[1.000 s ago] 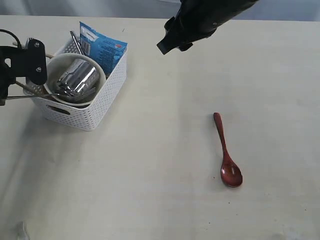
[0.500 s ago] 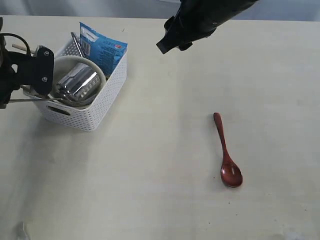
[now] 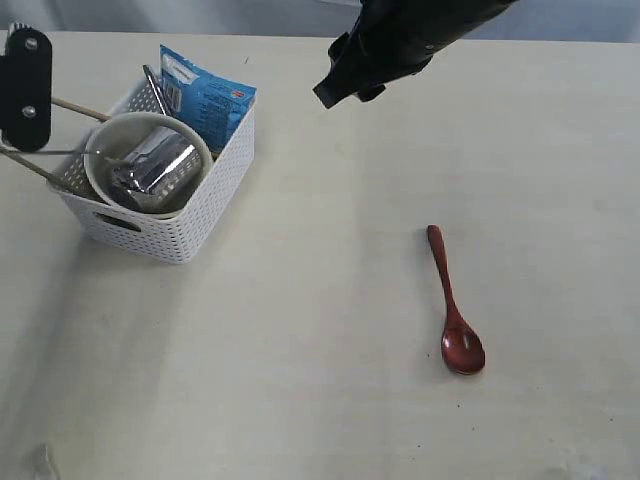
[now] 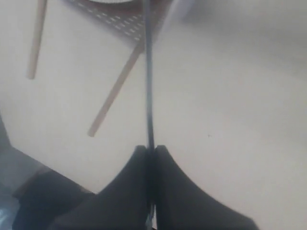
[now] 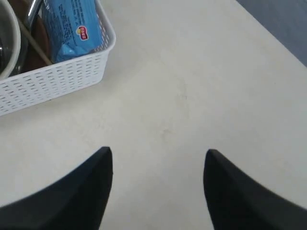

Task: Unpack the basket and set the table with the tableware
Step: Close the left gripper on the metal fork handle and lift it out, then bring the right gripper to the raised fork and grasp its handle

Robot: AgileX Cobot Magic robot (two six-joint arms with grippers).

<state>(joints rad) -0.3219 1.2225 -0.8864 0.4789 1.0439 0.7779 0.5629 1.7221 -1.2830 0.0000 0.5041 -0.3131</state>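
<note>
Basket [image 3: 180, 228] at the far-left corner of the surface [image 3: 300, 380], mostly still packed: the left jaws are clamped shut on a thin steel utensil [image 4: 149, 86].
The step looks like drawing that piece (fork or knife, I cannot tell) out over the basket's left wall. Next it must clear the bowl [image 3: 203, 145] and chopsticks [image 4: 115, 91], then be laid near the red spoon [image 3: 455, 305] lying right of centre. The right jaws hang open and empty near the far edge, beside the basket.

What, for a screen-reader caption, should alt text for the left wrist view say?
The left gripper is shut on a thin steel utensil, seen edge-on above the pale table. Two wooden chopsticks jut from the white basket.
</note>
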